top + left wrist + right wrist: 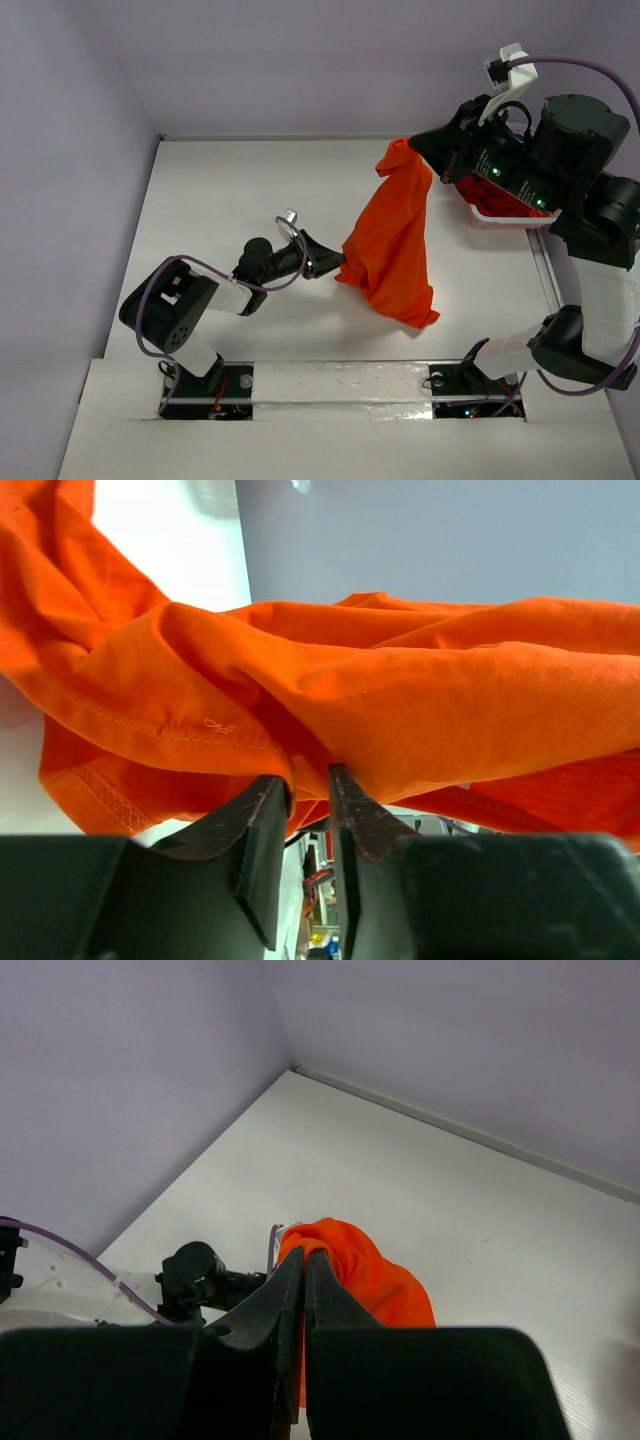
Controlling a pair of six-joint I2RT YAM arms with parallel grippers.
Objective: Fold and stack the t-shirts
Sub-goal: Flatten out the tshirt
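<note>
**A:** What is the right gripper doing?

**B:** The right gripper (420,148) is clenched on the top end of the orange shirt (390,240), in the upper right of the overhead view. In its wrist view the fingers (282,1295) press together, with orange cloth bunched just past the tips.

**A:** And where does the shirt go from there?

**B:** It hangs in a long drape from that grip down toward the middle of the frame. Its lower end hangs above the white table (230,190), right of centre.

**A:** And the left gripper?

**B:** The left gripper (335,262) sits at the centre of the overhead view, at the shirt's lower left edge. Its wrist view shows the fingers (262,830) drawn close with only a narrow slit between them. A fold of orange is between the tips, but they are still closing on it.

**A:** Is there any writing or a tag on the cloth?

**B:** The left wrist view shows a stitched hem at the lower left of the frame and a small loose loop of thread on a seam. I can read no lettering there.

**A:** What else is there?

**B:** A white basket (500,213) at the right edge, largely hidden by the right arm, with red cloth (490,193) inside it.
</note>
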